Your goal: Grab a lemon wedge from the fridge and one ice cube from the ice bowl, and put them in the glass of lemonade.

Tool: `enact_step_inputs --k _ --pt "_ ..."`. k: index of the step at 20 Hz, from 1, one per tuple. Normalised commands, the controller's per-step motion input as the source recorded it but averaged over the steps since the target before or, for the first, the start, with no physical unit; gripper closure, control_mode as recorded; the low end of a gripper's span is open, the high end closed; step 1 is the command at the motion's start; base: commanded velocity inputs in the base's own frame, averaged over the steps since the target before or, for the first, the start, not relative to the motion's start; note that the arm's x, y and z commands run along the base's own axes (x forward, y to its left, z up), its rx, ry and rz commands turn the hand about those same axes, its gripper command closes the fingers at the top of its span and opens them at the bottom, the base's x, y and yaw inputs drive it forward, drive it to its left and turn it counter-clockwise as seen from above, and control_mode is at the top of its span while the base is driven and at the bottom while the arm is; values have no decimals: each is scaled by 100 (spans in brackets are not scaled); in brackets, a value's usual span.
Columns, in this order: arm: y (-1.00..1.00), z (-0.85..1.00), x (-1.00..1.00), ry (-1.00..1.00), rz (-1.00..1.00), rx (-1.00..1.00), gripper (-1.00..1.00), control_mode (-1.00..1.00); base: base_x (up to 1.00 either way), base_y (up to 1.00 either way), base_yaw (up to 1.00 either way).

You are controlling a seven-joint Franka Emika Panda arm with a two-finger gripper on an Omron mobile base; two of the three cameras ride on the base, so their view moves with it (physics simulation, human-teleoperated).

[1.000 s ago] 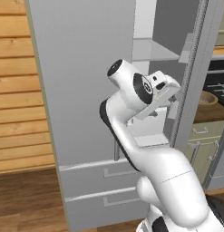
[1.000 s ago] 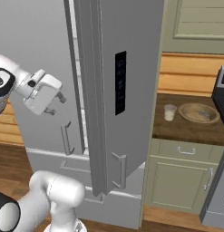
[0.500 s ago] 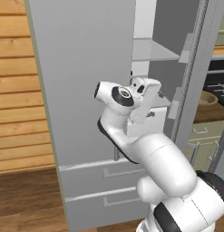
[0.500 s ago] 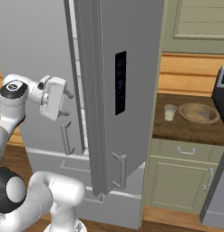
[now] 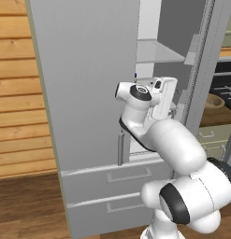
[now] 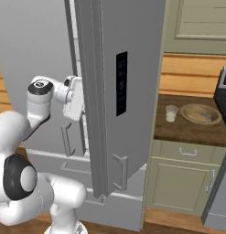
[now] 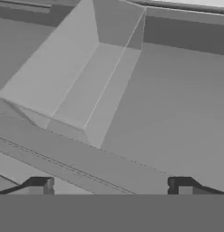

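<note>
Opening right fridge door wider, first step: the lemon wedge.
Gripper (image 7: 109, 183) at the fridge (image 5: 89, 93) opening, centre of the left base view, facing the right door's inner side with its clear bin; jaws wide apart, holding nothing. Wedge not spotted among these surfaces. Glass (image 6: 171, 113) and ice bowl (image 6: 201, 114) sit side by side on the worktop (image 6: 187, 130), right of the right base view. Next, likely: push the right door further open.
</note>
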Motion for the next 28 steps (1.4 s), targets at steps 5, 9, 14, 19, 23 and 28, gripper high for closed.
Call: enact_step_inputs --k 5,9,14,19,23,28 --pt "-95 0 -3 16 -3 0 -100 -100 0 0 0" --pt "-100 0 -29 9 -10 0 -100 -100 0 0 0" --pt "-100 0 -36 9 -11 0 -100 -100 0 0 0" --pt "-76 6 -41 4 -5 2 -100 -100 0 0 0" --pt "7 67 -17 0 0 0 -100 -100 0 0 0" --pt "60 89 -6 0 0 0 -100 -100 0 0 0"
